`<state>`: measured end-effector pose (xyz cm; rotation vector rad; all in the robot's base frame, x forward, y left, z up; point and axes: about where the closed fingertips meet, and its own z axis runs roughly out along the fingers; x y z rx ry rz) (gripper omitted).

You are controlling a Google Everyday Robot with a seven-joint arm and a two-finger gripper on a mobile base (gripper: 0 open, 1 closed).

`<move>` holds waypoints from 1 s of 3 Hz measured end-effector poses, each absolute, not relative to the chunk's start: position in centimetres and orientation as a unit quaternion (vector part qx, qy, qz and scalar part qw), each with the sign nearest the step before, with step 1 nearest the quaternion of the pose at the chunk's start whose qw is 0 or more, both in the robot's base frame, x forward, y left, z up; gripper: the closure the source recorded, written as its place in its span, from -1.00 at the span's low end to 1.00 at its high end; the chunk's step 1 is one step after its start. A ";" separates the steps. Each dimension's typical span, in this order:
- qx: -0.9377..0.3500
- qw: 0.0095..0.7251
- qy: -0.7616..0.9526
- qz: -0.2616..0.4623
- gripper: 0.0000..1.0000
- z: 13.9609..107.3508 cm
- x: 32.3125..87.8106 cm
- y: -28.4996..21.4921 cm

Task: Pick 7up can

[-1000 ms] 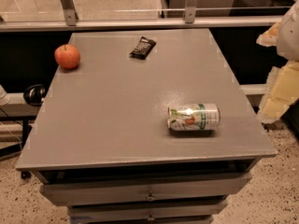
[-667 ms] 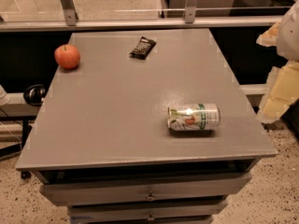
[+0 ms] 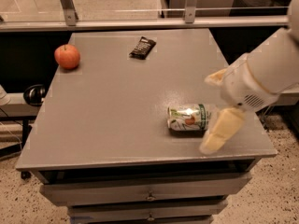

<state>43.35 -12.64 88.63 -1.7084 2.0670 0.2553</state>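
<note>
The 7up can (image 3: 186, 117) lies on its side on the grey table (image 3: 117, 106), near the front right corner. It is white-silver with green bands and a red-orange mark. My gripper (image 3: 210, 112) has come in from the right on the white arm (image 3: 271, 64) and hovers just right of the can. It is open and holds nothing. One cream finger (image 3: 216, 76) points left above the can's far side. The other finger (image 3: 219, 132) hangs down by the can's right end, and I cannot tell if it touches.
A red apple (image 3: 67, 56) sits at the table's far left edge. A flat black wrapped bar (image 3: 142, 47) lies at the far middle. A metal rail (image 3: 140, 23) runs behind the table. Drawers (image 3: 149, 195) are under the top.
The arm has swung in from the right edge of the view, and the gripper now sits right beside the can. The can, apple and bar have not moved.
</note>
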 end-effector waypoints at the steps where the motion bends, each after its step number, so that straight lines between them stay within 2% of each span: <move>1: -0.617 0.259 0.728 0.150 -1.00 84.3 44.0 -7.8; 2: -0.611 0.283 0.719 0.172 -0.70 81.9 45.4 -5.4; 3: -0.611 0.286 0.718 0.174 -0.20 82.2 45.8 -5.1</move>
